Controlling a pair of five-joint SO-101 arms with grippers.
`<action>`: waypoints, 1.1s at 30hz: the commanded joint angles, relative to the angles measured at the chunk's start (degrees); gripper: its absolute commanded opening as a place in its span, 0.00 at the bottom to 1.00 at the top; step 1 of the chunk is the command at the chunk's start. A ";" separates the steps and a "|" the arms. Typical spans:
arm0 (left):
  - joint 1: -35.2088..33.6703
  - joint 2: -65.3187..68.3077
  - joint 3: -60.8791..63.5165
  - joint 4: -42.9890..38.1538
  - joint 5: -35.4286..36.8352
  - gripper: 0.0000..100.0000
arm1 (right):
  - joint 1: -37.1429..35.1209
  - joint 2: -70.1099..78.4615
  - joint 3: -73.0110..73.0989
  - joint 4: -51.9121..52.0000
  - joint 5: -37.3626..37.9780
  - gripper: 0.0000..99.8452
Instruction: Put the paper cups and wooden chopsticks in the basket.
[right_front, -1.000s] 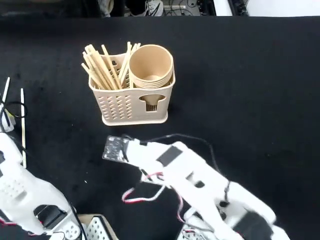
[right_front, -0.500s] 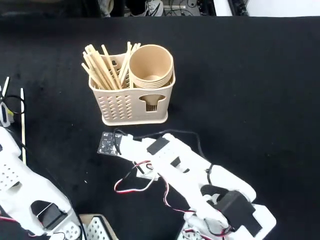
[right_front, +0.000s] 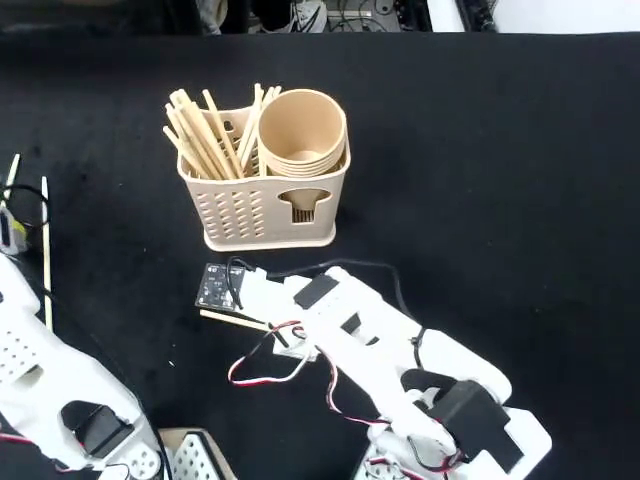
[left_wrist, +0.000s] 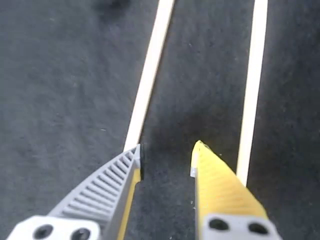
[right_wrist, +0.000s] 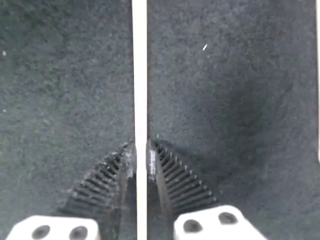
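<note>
Near the basket (right_front: 250, 212), right pincer (right_wrist: 141, 146) clenches a chopstick (right_front: 232, 318) — lying nearly parallel to its front.

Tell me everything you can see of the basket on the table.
The basket is a cream box, plastic by its look, standing upright on the black table. Its front wall has rows of small slots and, below the cups, one keyhole-shaped opening. It has two compartments. One holds wooden chopsticks that lean and stick out above the rim. The other holds the stacked paper cups. Nothing else touches it.
</note>
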 joint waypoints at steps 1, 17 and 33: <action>-0.66 -6.33 -1.19 0.53 -0.53 0.17 | -0.79 -1.71 -2.77 3.25 -0.53 0.01; -0.84 17.93 -21.32 1.05 -12.92 0.17 | -7.82 -41.27 -2.95 17.05 -7.56 0.01; -2.07 42.02 -72.13 42.20 -15.91 0.03 | -7.65 -53.23 -15.34 16.70 -15.91 0.01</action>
